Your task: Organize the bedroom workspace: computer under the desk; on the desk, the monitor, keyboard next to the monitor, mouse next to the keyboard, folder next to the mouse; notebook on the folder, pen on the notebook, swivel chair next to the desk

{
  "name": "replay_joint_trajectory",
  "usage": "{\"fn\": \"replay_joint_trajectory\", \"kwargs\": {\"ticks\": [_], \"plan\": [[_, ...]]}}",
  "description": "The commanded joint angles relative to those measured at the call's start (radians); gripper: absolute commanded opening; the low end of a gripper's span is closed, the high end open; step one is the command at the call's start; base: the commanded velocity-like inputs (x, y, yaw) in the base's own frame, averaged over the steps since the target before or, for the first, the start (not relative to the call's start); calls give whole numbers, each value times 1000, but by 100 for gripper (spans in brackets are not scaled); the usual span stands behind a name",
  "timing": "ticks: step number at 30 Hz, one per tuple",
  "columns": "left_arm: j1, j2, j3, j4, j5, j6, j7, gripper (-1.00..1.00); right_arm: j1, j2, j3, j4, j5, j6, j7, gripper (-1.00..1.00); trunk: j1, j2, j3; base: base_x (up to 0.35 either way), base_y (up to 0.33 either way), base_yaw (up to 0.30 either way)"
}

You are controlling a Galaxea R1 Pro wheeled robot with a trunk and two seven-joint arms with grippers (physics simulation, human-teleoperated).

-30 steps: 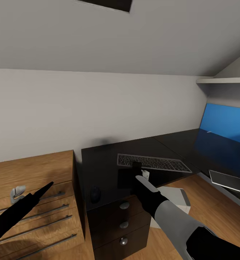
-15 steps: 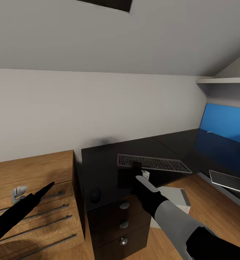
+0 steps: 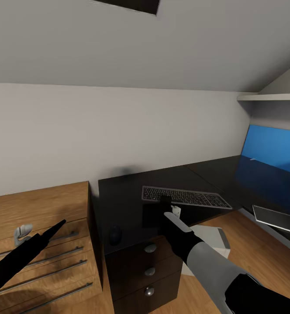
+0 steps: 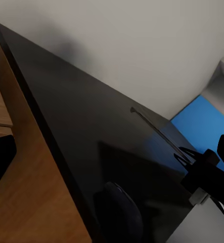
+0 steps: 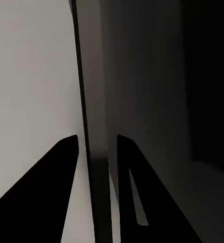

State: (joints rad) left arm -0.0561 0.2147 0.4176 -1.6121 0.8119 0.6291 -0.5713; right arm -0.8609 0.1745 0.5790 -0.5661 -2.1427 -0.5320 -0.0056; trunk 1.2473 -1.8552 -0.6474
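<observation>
Right gripper (image 3: 165,201): reaches over the front edge of the desk (image 3: 132,192), at the keyboard (image 3: 184,196). In the right wrist view its two fingers (image 5: 61,172) straddle a thin dark upright edge (image 5: 86,126), that of the keyboard; whether the fingers press on it cannot be told.
Left gripper (image 3: 57,226): hangs over the wooden dresser (image 3: 40,209), clear of the work; whether it is open or closed cannot be told.
Keyboard: whether it is held in the right gripper or rests on the desk cannot be told, so neither can whether this step is done.
Mouse (image 3: 115,234): sits near the desk's front corner, well apart from the keyboard, so it probably needs moving closer.
Computer (image 3: 215,240): pale box on the floor under the desk, as required.
</observation>
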Motion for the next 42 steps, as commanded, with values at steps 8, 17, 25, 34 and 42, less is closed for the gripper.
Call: {"fn": "replay_joint_trajectory", "kwargs": {"ticks": [8, 17, 25, 34, 42], "plan": [[-1, 0, 1, 0, 6, 6, -1, 100, -1, 0, 4, 0, -3, -7, -2, -100, 0, -1, -1, 0, 0, 0], [-1, 0, 1, 0, 5, 6, -1, 100, -1, 0, 4, 0, -3, -7, -1, -100, 0, -1, -1, 0, 0, 0], [-1, 0, 1, 0, 4, 6, -1, 100, -1, 0, 5, 0, -3, -6, -1, 100, 0, -1, -1, 0, 0, 0], [-1, 0, 1, 0, 4, 6, -2, 100, -1, 0, 5, 0, -3, -5, -1, 100, 0, -1, -1, 0, 0, 0], [-1, 0, 1, 0, 6, 6, -2, 100, -1, 0, 5, 0, -3, -3, -3, 100, 0, -1, -1, 0, 0, 0]]}}
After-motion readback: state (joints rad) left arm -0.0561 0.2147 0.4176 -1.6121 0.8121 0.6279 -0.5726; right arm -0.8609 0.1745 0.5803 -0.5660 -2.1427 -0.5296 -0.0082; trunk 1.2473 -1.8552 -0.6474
